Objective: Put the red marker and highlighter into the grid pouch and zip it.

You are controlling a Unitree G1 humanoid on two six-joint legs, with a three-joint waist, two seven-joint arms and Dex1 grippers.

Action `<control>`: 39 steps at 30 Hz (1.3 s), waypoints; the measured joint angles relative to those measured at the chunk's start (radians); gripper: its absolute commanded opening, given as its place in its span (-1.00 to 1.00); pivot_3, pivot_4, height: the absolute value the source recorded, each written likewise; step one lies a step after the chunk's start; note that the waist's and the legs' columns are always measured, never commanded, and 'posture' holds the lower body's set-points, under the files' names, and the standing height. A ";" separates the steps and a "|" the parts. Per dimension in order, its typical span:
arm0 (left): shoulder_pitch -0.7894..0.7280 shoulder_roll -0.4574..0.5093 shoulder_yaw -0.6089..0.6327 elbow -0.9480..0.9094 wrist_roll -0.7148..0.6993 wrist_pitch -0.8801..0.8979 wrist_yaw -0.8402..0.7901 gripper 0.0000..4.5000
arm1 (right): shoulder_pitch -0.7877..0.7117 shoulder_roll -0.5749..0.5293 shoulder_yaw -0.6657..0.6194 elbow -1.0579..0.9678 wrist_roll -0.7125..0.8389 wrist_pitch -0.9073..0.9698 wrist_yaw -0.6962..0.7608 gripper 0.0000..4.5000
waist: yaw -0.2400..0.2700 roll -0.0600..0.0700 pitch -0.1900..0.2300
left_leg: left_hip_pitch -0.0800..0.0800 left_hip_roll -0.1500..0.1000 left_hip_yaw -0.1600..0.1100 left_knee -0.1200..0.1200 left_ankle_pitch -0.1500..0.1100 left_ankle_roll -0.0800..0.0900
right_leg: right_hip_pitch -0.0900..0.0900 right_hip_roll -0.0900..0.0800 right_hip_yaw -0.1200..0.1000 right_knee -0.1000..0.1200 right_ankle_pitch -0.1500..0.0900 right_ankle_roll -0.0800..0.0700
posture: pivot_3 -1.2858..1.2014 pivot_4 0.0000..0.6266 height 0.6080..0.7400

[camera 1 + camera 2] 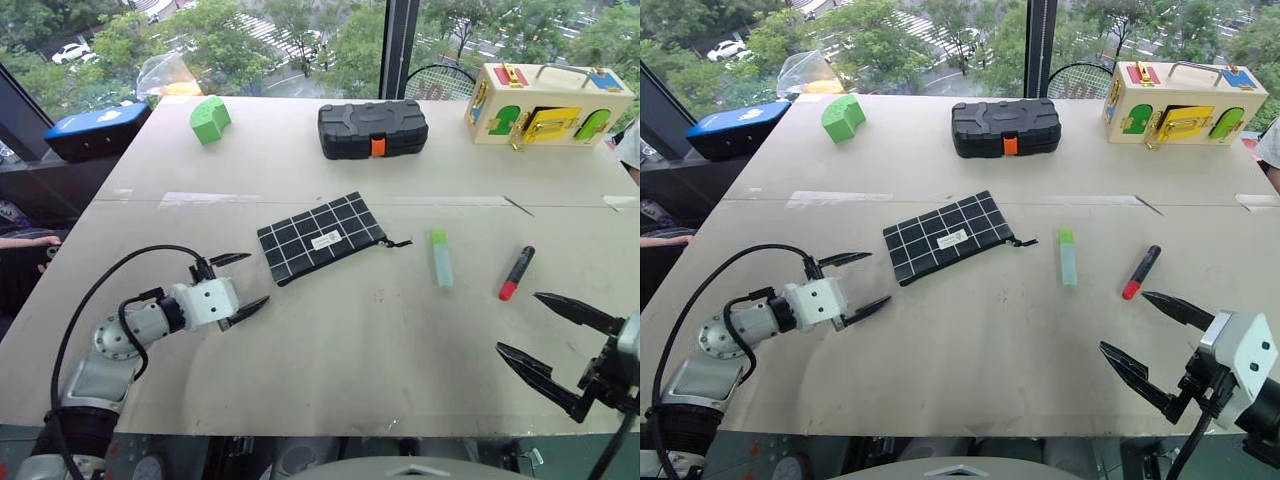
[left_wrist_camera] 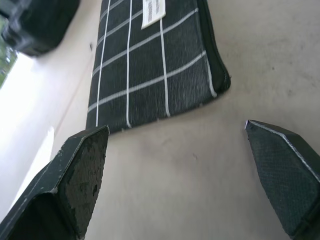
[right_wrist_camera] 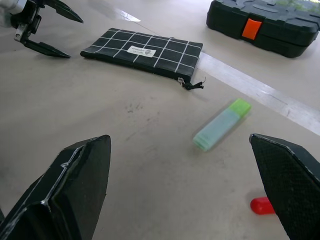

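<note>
A: Items on the surface (image 1: 330,340), task lot?
B: Grid pouch (image 1: 320,237), lying flat near the centre, label up, zipper cord at its right end. Highlighter (image 1: 441,258), lying flat just right of the pouch, apart from it. Red marker (image 1: 516,273), lying flat further right, red cap toward the near edge.

A: Grippers?
B: Left gripper (image 1: 240,284), jaws wide apart and empty, just left of the pouch's near-left corner, not touching it. Right gripper (image 1: 555,340), jaws wide apart and empty, near the front edge, on the near side of the marker.

A: Other stock, far side?
B: Green block (image 1: 210,119) at far left; black hard case (image 1: 372,128) with orange latch at far centre; wooden latch box (image 1: 545,103) at far right.
</note>
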 measured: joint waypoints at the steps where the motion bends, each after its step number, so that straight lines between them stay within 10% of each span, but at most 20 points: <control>1: -0.002 -0.008 -0.004 0.000 0.018 -0.008 0.021 0.97 | 0.005 0.002 0.000 -0.001 -0.001 -0.004 -0.002 1.00 | 0.000 0.000 0.000 | 0.000 0.000 0.001 0.000 0.000 0.000 | 0.000 0.000 0.001 0.000 0.000 0.001 | 0.03 -0.52 1.00; 16: -0.167 -0.072 -0.152 0.078 0.360 -0.052 0.344 0.97 | 0.043 0.020 0.000 -0.020 -0.012 -0.037 -0.023 1.00 | 0.019 0.007 -0.005 | 0.009 0.002 0.006 0.000 -0.002 0.002 | 0.004 0.003 0.007 0.004 -0.001 0.007 | 0.03 -0.52 1.00; 20: -0.207 -0.073 -0.187 0.134 0.363 -0.056 0.355 0.53 | 0.046 0.023 0.000 -0.020 -0.019 -0.046 -0.035 1.00 | 0.019 0.007 -0.005 | 0.010 0.004 0.007 -0.001 -0.001 0.002 | 0.004 0.005 0.008 0.004 -0.001 0.007 | 0.03 -0.52 1.00; 28: -0.274 -0.068 -0.222 0.222 0.295 -0.068 0.270 -0.97 | 0.064 0.041 0.003 -0.036 -0.035 -0.061 -0.051 1.00 | 0.022 0.012 -0.009 | 0.010 0.004 0.008 -0.001 -0.002 0.003 | 0.004 0.005 0.009 0.004 -0.001 0.007 | 0.03 -0.52 1.00; 39: -0.248 -0.123 -0.213 0.022 0.022 0.192 0.029 -0.97 | -0.063 0.012 0.152 -0.074 -0.067 0.029 -0.210 1.00 | 0.007 0.000 -0.003 | 0.007 0.004 0.007 -0.002 0.002 0.003 | 0.001 0.007 0.009 0.002 -0.001 0.006 | 0.03 -0.52 1.00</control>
